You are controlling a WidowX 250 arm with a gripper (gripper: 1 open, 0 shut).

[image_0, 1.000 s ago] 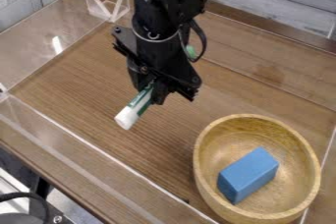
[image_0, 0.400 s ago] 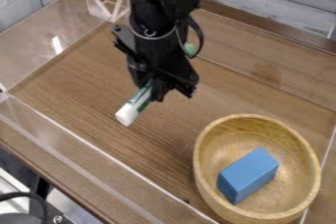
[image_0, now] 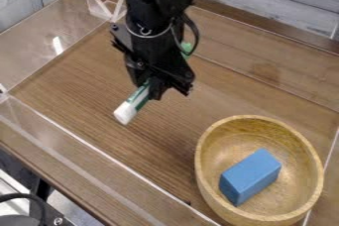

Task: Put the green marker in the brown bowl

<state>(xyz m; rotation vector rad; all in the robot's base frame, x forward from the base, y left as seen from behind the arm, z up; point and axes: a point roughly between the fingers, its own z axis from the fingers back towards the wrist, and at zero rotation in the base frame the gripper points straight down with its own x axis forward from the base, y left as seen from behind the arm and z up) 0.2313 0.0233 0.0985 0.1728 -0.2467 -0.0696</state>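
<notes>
The green marker hangs tilted above the wooden table, white end pointing down-left, green part up between the fingers. My gripper is shut on its upper part and hides the cap. The brown bowl sits at the lower right, well apart from the marker, and it holds a blue rectangular block. The black arm reaches down from the top of the view.
Clear acrylic walls ring the wooden table, with a low front wall along the lower left. A wooden ledge runs along the back right.
The gripper has drifted slightly up and left with the marker still held in it. The bowl and block have not moved.
</notes>
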